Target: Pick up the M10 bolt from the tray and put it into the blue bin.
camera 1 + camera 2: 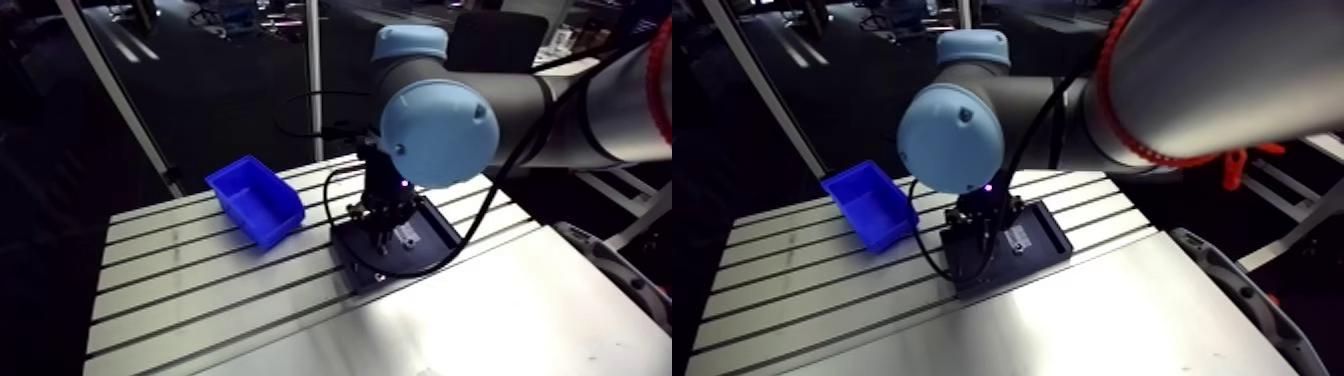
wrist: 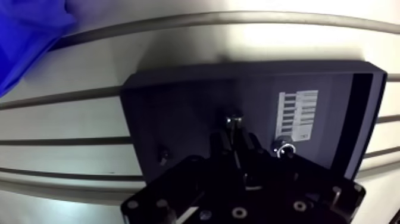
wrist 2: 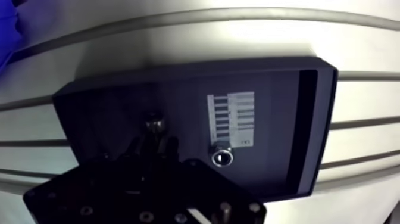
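Observation:
The M10 bolt (image 2: 232,119) lies in the dark tray (image 2: 172,113), and its silvery head shows just past my fingertips. My gripper (image 2: 236,140) is low over the tray, its two dark fingers pressed close on either side of the bolt's shank. In the arm view the gripper (image 1: 385,232) stands upright over the tray (image 1: 440,232). The blue bin (image 1: 255,200) sits open on the table a short way to the tray's left. A corner of that bin (image 2: 27,36) also shows in the wrist view.
A second socket-head fastener (image 2: 284,148) stands in the tray beside my fingers, under a white label (image 2: 297,113). A small dark fastener (image 2: 163,158) lies on the other side. The slotted table (image 1: 200,300) stretches toward the front.

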Controlling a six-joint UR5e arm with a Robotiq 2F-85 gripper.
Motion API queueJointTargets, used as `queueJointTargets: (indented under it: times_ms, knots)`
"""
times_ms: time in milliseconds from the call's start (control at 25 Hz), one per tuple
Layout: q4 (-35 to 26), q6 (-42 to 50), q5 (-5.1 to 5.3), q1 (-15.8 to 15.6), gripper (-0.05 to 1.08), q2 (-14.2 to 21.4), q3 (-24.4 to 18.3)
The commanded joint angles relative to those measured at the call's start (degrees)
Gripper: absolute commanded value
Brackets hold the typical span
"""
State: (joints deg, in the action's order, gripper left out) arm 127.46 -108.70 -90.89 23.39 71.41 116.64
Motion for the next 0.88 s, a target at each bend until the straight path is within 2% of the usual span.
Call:
queueJointTargets:
  times_ms: [40, 160, 280, 520, 720, 880]
  knots:
    - [-0.32, 0.2, -2.49, 0.0, 1.06, 1.14, -0.23]
    - [-2.17, 0.2, -3.46, 0.0, 1.07, 2.19, -0.58]
    - [-7.0, 0.02, -3.55, -0.18, 1.07, 3.69, -2.25]
    - [-18.61, -1.39, -3.55, -1.06, 1.07, 5.97, -8.23]
    - [-25.73, -9.83, -3.55, -2.02, 1.06, 8.52, -13.41]
    - [-28.45, -20.64, -3.46, -3.78, 1.06, 10.54, -14.55]
